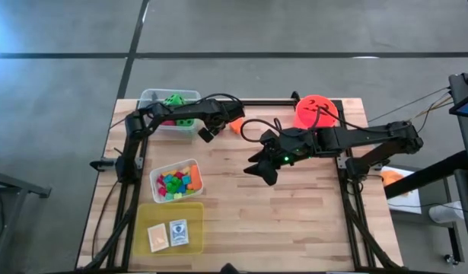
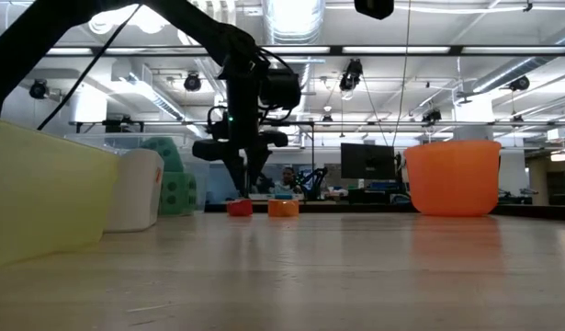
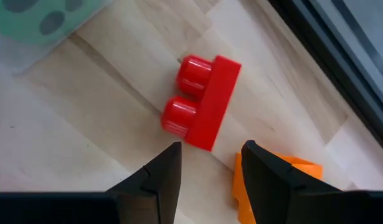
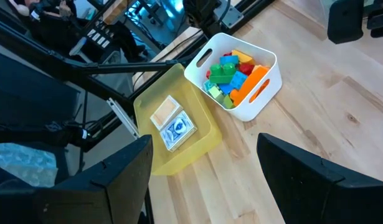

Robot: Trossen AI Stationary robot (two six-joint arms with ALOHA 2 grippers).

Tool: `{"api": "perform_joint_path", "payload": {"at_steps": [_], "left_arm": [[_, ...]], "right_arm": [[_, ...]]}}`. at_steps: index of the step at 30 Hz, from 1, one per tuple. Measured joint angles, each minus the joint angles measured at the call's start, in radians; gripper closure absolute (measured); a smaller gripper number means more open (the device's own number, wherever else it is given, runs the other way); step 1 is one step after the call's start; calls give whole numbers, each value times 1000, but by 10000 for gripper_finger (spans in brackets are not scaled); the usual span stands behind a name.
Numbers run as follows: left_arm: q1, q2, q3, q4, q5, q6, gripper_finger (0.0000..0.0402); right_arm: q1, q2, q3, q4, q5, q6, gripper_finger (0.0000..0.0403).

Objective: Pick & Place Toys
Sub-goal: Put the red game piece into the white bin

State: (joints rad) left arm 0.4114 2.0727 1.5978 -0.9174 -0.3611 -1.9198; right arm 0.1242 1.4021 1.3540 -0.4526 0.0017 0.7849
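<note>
At the far side of the wooden table (image 1: 294, 213), the left gripper (image 3: 210, 171) hangs over a red block (image 3: 203, 99) lying on its side on the bare boards, its two studs facing away from an orange block (image 3: 284, 177) just beside it. In the left wrist view the two dark fingers (image 3: 160, 180) stand apart with nothing between them; the red block lies just ahead of the fingertips, not yet between them, while the orange block sits partly behind one finger. The level view across the table shows the same gripper reaching down with its tips at the red block (image 2: 239, 208), the orange block (image 2: 283, 208) close alongside. From above, the left arm reaches from the table's left edge past a clear tub (image 1: 154, 97) holding a green die (image 1: 174, 101). The right gripper (image 1: 262, 169) hovers near mid-table, jaws wide and empty, well apart from the blocks; its own camera looks down on a white bin (image 4: 266, 96) filled with mixed bright blocks (image 4: 231, 74) and a yellow tray (image 4: 197, 146) holding two small cards (image 4: 172, 124). An orange-red bucket (image 1: 316, 111) stands at the far edge of the table.
</note>
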Motion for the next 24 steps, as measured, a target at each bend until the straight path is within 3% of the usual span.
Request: {"api": "perform_joint_path", "payload": {"at_steps": [17, 24], "left_arm": [[6, 45, 5, -2, -17, -10, 245], [37, 83, 5, -5, 77, 1, 245]], "right_arm": [[0, 0, 0, -1, 0, 0, 122], [0, 0, 0, -2, 0, 0, 122]]}}
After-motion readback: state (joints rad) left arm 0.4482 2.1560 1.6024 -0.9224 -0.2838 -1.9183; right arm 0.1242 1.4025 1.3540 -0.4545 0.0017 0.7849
